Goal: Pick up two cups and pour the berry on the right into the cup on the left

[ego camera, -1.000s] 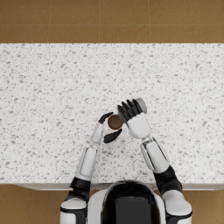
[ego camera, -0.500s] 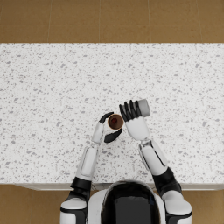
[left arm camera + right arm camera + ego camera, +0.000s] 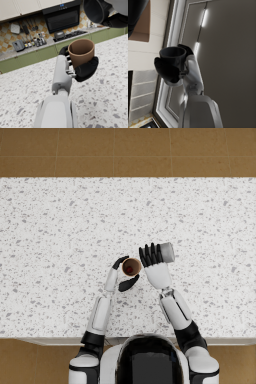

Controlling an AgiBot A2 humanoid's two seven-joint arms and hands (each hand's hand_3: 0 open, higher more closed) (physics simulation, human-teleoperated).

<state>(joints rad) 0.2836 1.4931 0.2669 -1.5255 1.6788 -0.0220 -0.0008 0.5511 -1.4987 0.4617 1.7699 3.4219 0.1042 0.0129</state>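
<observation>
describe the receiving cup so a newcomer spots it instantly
On the white speckled stone counter, look just ahead of the robot's chest, at its left hand. It holds an upright brown cup, mouth up; the neighbouring grey cup lies tipped sideways in the right hand.

The head view looks straight down on the speckled countertop (image 3: 75, 228) from well above. The left wrist view looks along its forearm, close behind the brown cup (image 3: 81, 51), towards a kitchen wall. The right wrist view, tilted sideways, sits close behind the grey cup (image 3: 173, 56). All three views show both cups.
</observation>
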